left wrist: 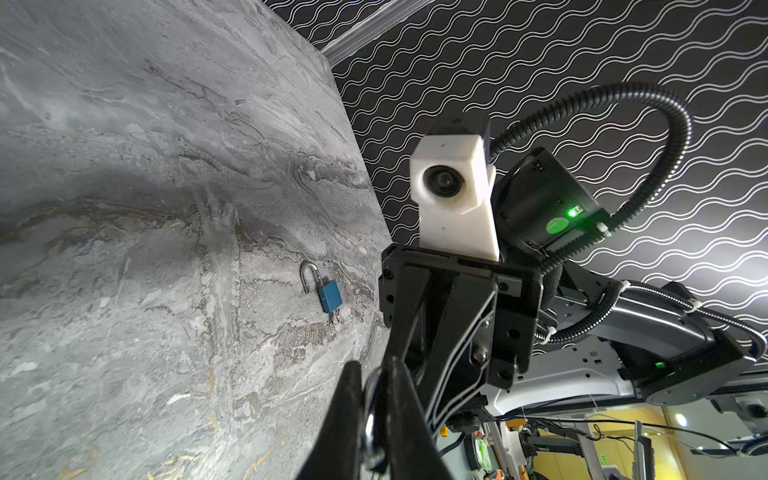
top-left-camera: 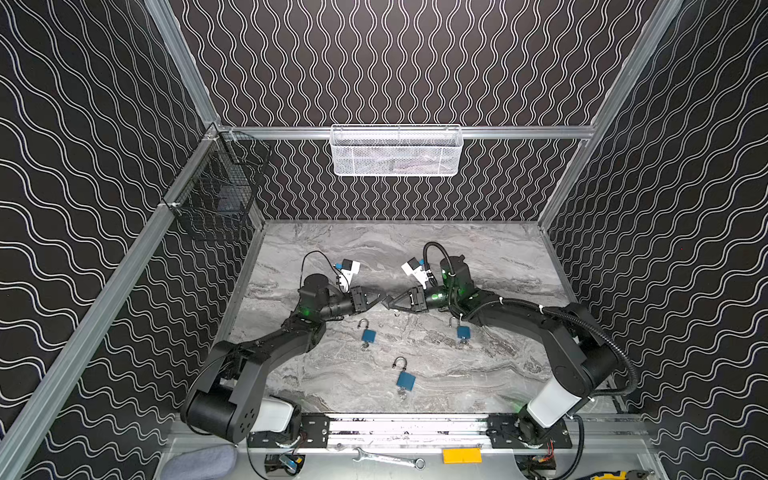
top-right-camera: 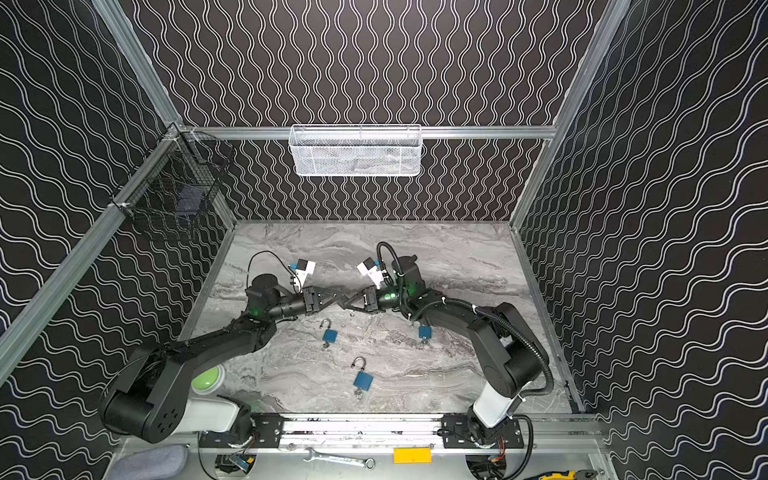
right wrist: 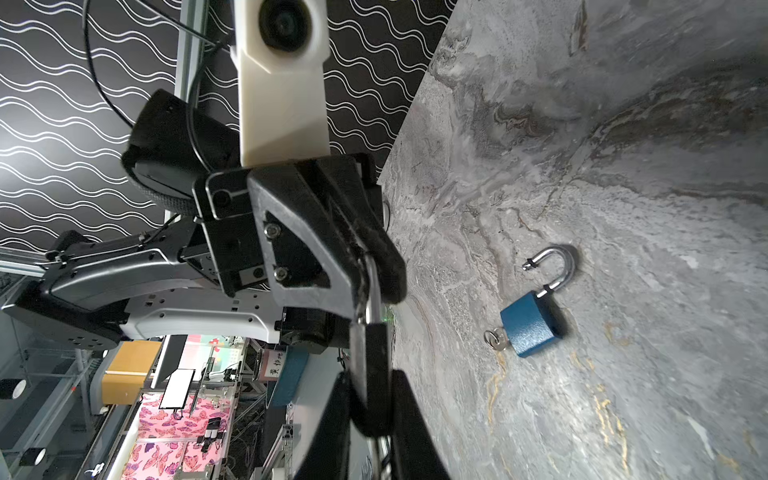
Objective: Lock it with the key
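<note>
Top views both show, nearest to the front rail [top-left-camera: 407,426], one blue padlock [top-left-camera: 405,380] lying flat on the marble table [top-left-camera: 519,257]. Its shackle is open and a key [top-left-camera: 402,392] sits in its bottom. A little farther lie two more of the same kind, the left padlock [top-left-camera: 368,335] and the right padlock [top-left-camera: 463,331], both also open with keys in them.

Above and behind them, the left gripper [top-left-camera: 380,298] and the right gripper [top-left-camera: 390,303] meet tip to tip in the air. Each one is closed narrow on the same dark padlock. From the right wrist view it looks black, with a silver shackle.

I think the danger is here. Two arms hold one padlock. If one pulls or turns before the other lets go, the padlock can twist, slip out and fall on the table, perhaps hard to pick up again. The tips are also so close that they can knock each other. I see one padlock in both grips, so I judge the locking itself may have begun.

Far behind, the white basket [top-left-camera: 395,151] hangs high at the back, out of the way.
</note>
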Action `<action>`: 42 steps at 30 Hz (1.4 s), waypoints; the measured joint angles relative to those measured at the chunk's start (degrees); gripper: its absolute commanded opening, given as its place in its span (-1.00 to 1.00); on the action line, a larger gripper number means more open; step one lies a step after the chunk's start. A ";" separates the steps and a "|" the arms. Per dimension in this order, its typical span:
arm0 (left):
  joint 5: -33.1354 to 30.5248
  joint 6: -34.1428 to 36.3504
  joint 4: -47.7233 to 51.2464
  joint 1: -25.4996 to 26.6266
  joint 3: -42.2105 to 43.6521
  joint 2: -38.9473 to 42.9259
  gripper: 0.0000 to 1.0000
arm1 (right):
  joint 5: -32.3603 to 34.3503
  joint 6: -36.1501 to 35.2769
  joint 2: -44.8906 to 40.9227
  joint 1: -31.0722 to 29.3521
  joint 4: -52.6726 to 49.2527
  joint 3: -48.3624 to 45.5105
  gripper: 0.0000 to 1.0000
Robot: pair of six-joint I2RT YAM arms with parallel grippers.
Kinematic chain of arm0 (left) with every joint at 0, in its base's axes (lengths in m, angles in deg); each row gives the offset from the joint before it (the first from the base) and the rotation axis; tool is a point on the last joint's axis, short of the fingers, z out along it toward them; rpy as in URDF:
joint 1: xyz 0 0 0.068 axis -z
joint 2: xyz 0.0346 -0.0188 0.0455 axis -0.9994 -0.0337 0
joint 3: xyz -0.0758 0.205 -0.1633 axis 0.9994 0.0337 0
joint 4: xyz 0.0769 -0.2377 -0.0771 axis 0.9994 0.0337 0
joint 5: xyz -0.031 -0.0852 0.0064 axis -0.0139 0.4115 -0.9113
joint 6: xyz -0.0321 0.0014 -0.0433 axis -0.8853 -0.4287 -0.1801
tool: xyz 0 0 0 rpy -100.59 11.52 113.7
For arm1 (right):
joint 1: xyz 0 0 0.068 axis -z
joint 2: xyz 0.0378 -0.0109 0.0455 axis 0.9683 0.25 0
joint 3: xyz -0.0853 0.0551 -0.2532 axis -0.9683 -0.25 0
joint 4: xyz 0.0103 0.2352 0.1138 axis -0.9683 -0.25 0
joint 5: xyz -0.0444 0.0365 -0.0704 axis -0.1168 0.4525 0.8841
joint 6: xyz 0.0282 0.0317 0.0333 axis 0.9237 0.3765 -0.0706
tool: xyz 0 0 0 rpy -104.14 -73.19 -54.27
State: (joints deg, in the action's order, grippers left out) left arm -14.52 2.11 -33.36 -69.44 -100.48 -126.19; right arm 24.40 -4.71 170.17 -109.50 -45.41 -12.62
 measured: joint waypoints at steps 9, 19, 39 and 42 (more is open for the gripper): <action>-0.37 1.97 3.30 0.04 -1.22 0.74 -1.00 | -0.59 0.15 -0.04 0.17 -0.02 0.09 -0.89; -0.61 -0.44 1.73 -0.02 -1.68 -1.97 -1.00 | 1.66 0.66 0.11 0.22 1.09 -1.40 -0.35; -3.65 -5.75 0.39 -1.49 -1.60 -3.08 -1.00 | 2.47 4.92 1.33 0.55 11.17 -6.05 -0.12; -3.65 -5.95 -0.07 -1.51 -1.53 -3.08 -1.00 | 2.69 5.40 1.95 0.55 12.39 -6.05 -0.16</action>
State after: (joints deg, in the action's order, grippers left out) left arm -18.17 -3.83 -33.42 -70.94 -102.01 -129.27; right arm 27.09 0.69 172.12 -108.96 -33.02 -18.67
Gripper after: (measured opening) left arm 0.070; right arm 0.433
